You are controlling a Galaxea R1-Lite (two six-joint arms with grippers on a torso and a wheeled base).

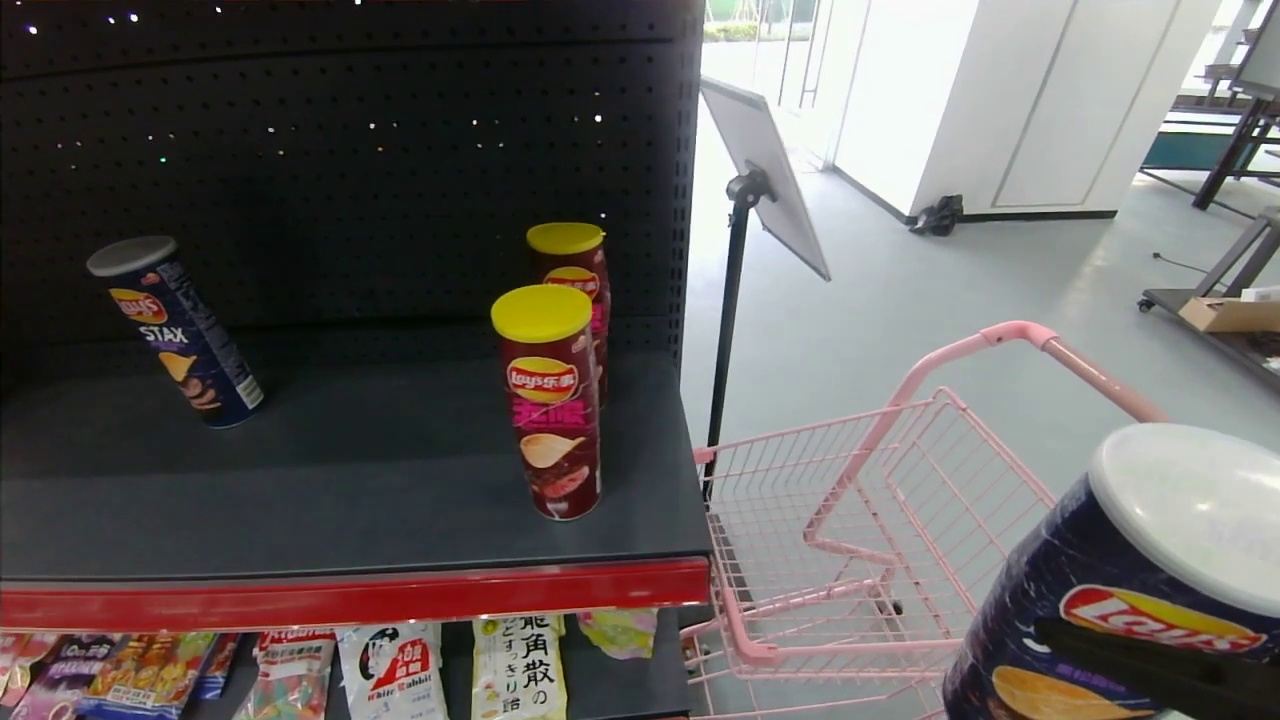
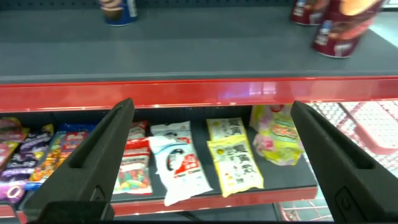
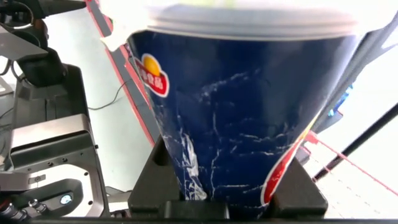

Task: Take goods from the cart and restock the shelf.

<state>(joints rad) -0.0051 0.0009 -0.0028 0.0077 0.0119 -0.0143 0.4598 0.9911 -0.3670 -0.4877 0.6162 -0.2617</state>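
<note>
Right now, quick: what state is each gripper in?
Left gripper: open, holding nothing.
Right gripper: closed on the blue chip can.

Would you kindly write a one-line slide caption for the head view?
Right gripper holds a dark-blue, white-lidded chip canister near the pink wire cart, facing a dark shelf bearing three more canisters.

free: shelf (image 1: pixel 380 470) centre | blocked: blue can (image 1: pixel 175 330) left, two red cans (image 1: pixel 548 400) right
</note>
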